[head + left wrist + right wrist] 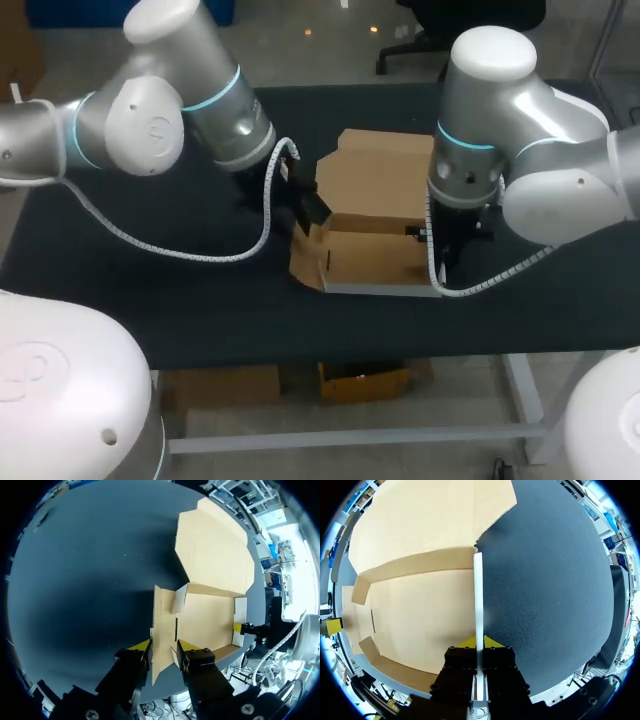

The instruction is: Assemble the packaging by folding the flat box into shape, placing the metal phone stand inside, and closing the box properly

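At the right wall of the box [420, 615], the right gripper [479, 642] pinches it; the left gripper [164, 646] is part open around the left flap.

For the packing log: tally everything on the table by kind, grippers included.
Box: 1
Grippers: 2 (left gripper, right gripper)
Total: 3
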`<action>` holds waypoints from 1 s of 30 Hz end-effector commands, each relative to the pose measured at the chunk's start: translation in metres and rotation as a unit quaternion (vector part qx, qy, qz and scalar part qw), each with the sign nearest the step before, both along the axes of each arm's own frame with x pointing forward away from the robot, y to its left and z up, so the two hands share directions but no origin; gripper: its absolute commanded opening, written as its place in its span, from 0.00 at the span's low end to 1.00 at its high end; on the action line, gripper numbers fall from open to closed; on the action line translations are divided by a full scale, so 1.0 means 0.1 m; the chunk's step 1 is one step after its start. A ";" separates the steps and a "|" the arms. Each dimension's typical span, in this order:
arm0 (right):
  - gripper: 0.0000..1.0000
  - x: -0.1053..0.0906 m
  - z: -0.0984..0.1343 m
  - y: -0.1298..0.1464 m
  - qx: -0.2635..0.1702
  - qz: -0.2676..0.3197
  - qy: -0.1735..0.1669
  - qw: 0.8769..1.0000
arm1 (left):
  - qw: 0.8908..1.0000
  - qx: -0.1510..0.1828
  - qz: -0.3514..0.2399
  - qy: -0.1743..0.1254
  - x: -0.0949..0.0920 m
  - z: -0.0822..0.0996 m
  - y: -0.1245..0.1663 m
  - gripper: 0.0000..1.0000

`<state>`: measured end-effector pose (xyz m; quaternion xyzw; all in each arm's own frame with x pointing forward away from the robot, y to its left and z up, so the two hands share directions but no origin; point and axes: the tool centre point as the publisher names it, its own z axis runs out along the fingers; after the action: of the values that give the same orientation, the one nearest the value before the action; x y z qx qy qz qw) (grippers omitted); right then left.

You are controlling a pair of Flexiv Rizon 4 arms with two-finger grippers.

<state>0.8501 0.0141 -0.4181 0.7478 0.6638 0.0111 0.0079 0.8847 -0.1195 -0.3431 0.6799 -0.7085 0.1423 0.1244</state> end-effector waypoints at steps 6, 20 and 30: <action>0.00 0.00 0.00 0.00 0.000 0.000 0.000 1.000 | 0.998 -0.063 -0.002 0.004 0.05 -0.02 0.29 0.34; 0.00 0.00 0.00 0.00 0.000 0.000 0.000 1.000 | 0.994 -0.110 -0.006 0.007 0.16 -0.22 0.55 0.30; 0.00 0.00 0.00 0.00 0.000 0.000 0.000 1.000 | 0.990 -0.137 -0.015 0.017 0.18 -0.38 0.51 0.26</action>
<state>0.8501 0.0141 -0.4181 0.7478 0.6638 0.0111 0.0079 0.8995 -0.0663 -0.3741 0.6516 -0.6910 0.2201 0.2225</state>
